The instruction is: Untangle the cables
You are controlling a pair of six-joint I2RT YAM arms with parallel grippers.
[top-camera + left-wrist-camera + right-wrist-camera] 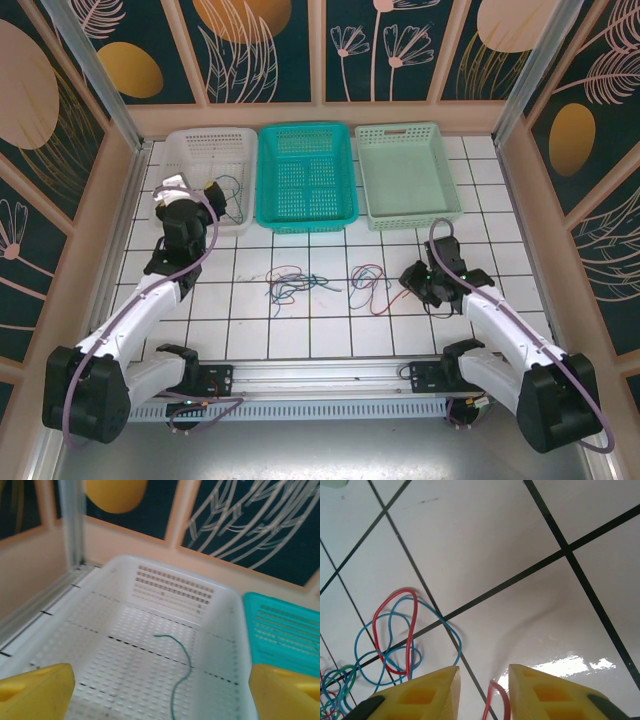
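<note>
Jaws of your left gripper point(160, 672) stand wide apart; those of your right gripper point(484, 675) are narrowly apart, with a red cable point(496, 700) standing between them. The tiled table point(330, 335) carries both arms. Your left arm point(150, 300) stretches forward, its gripper held above the white basket point(150, 585), which holds a green cable point(182, 672). Your right arm point(500, 325) bends low, its gripper tilted down to the tiles. The teal basket point(270, 170) and pale green basket point(450, 175) stand at the back. The other cables point(295, 282) lie tangled on the tiles between the arms, with red and blue loops just ahead of your right gripper's fingers point(420, 695).
</note>
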